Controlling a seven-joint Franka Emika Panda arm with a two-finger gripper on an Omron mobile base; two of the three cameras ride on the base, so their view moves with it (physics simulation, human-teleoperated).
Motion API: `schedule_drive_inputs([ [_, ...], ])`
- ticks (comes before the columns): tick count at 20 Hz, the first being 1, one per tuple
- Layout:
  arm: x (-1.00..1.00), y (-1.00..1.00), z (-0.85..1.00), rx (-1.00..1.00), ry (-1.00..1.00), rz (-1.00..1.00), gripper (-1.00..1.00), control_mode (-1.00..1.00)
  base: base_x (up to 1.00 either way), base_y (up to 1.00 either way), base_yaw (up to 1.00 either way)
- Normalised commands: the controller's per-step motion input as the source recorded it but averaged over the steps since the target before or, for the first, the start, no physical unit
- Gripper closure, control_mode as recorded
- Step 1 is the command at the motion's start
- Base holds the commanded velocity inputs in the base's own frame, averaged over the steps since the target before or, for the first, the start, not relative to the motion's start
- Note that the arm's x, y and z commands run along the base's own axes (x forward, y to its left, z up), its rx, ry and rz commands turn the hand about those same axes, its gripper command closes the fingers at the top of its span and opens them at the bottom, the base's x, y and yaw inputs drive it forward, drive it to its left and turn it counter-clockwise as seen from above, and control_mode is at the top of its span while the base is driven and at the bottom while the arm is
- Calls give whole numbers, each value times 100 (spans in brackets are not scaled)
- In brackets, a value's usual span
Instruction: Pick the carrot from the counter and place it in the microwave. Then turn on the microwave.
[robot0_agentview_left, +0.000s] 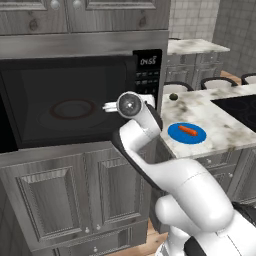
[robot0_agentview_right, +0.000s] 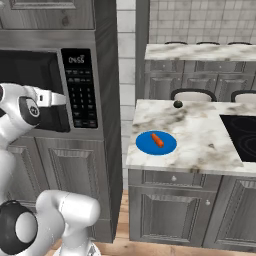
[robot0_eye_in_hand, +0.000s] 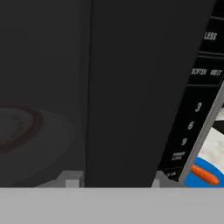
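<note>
The carrot (robot0_agentview_left: 187, 130) (robot0_agentview_right: 157, 140) (robot0_eye_in_hand: 204, 176), a short orange stick, lies on a round blue plate (robot0_agentview_left: 175, 136) (robot0_agentview_right: 145, 146) (robot0_eye_in_hand: 208, 166) near the left end of the marble counter (robot0_agentview_left: 220, 120) (robot0_agentview_right: 200, 135). The black microwave (robot0_agentview_left: 70, 100) (robot0_agentview_right: 30, 75) is built into the cabinets to the left. Its cavity shows a round turntable (robot0_eye_in_hand: 17, 127), with the keypad (robot0_agentview_left: 148, 75) (robot0_agentview_right: 81, 95) (robot0_eye_in_hand: 192, 122) to the right of it. My gripper (robot0_eye_in_hand: 115, 180) hovers in front of the microwave, between cavity and keypad, well left of the carrot. Its fingertips stand apart with the edge of the microwave door between them.
A black cooktop (robot0_agentview_left: 240, 107) (robot0_agentview_right: 242, 130) sits at the counter's right end. A small dark round object (robot0_agentview_left: 173, 96) (robot0_agentview_right: 178, 104) rests at the counter's back edge. Chair backs (robot0_agentview_right: 192, 95) stand behind it. Grey cabinet doors (robot0_agentview_left: 75, 195) run below the microwave.
</note>
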Motion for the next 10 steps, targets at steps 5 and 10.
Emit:
schedule_drive_inputs([
  [5, -34, 2, 9, 0, -1, -13, 100, -100, 0, 0, 0],
  [10, -48, 0, 2, 0, -5, -10, 100, -100, 0, 0, 0],
])
